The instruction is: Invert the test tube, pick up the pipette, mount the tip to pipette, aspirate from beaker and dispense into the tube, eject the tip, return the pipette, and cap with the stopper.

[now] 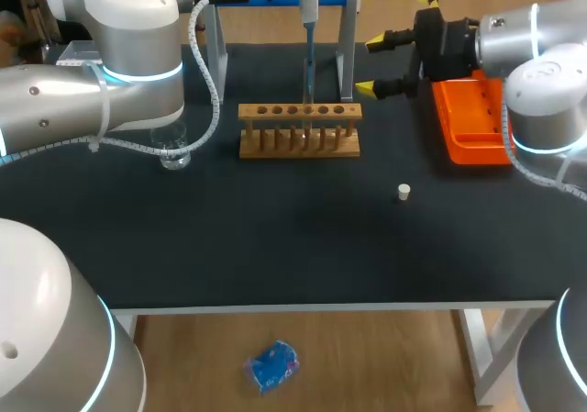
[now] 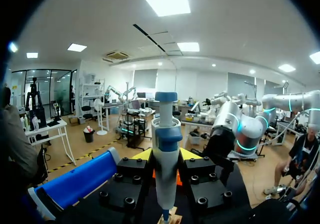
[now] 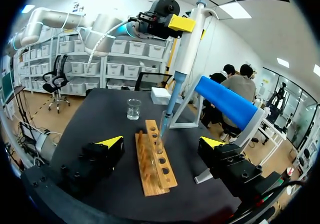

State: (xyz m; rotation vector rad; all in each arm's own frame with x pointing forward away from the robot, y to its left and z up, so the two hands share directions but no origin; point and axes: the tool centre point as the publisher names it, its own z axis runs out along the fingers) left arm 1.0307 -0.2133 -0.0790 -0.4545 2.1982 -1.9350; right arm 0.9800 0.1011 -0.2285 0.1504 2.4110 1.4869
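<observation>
The left gripper (image 2: 166, 156) is clamping the pipette (image 3: 187, 42) upright, tip down over the racked test tube (image 1: 308, 133); the right gripper (image 1: 371, 63) is waiting, fingers apart.

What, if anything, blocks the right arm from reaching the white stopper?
Probably nothing, so likely yes: the stopper lies alone on the table, the right gripper hangs nearby with jaws open and empty, and the rack stands apart.
</observation>
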